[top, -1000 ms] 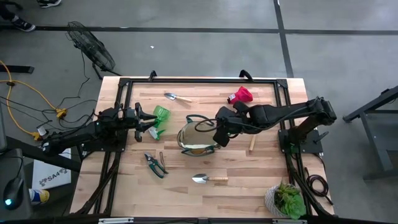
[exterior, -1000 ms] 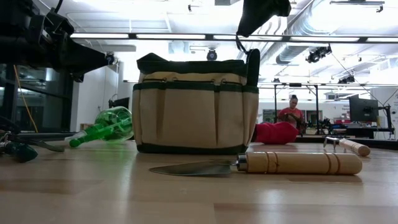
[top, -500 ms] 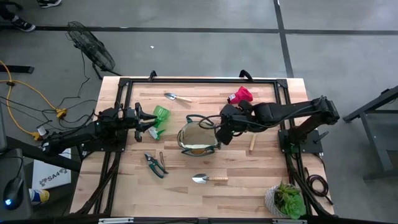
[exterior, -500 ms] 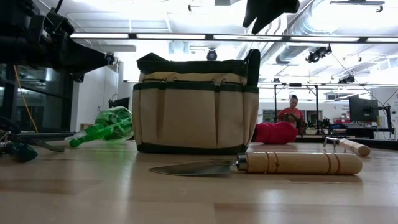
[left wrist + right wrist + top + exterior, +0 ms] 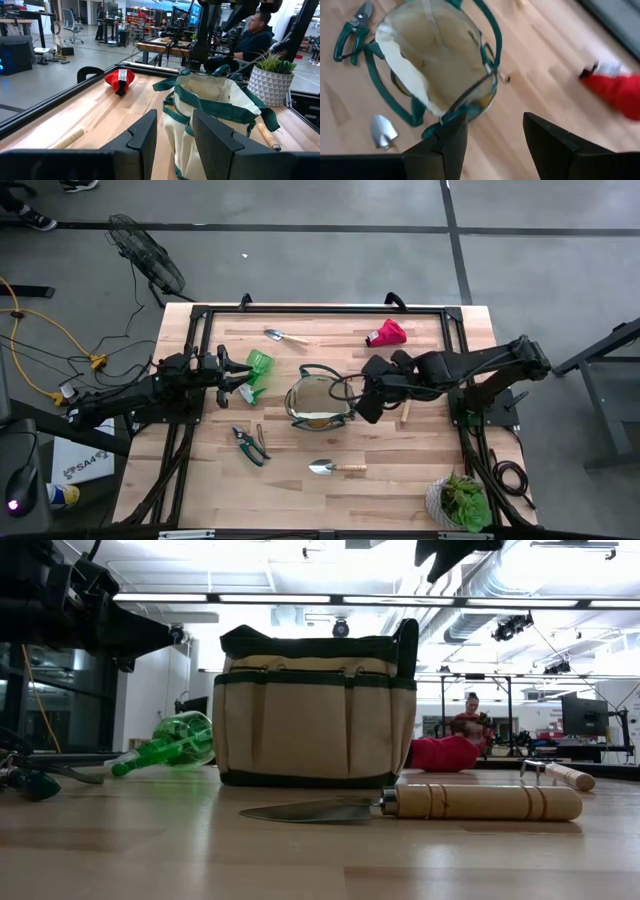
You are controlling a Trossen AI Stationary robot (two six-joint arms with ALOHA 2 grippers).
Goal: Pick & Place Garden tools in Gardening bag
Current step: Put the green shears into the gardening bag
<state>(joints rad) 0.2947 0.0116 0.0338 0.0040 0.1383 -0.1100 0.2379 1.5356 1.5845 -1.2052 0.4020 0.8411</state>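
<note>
The khaki gardening bag [image 5: 318, 402] stands upright and open at mid-table; it also shows in the low view [image 5: 315, 710]. My right gripper [image 5: 366, 402] is open and empty, raised just to the right of the bag's rim, and in its wrist view [image 5: 495, 145] it looks down into the bag [image 5: 435, 65]. My left gripper [image 5: 238, 378] is open and empty, held above the table by the bright green piece [image 5: 258, 368]. On the table lie two trowels [image 5: 285, 336] [image 5: 335, 468], the shears [image 5: 250, 444], the red piece [image 5: 386, 333] and a wooden-handled tool [image 5: 405, 412].
A potted plant [image 5: 460, 500] stands at the table's near right corner. A black frame [image 5: 320, 310] runs round the table's edges. Bare wood lies between the bag and the near trowel. A person sits beyond the table [image 5: 252, 37].
My right gripper has drawn back from over the bag's right rim toward the table's right edge and has risen a little. The bag has stayed where it was.
</note>
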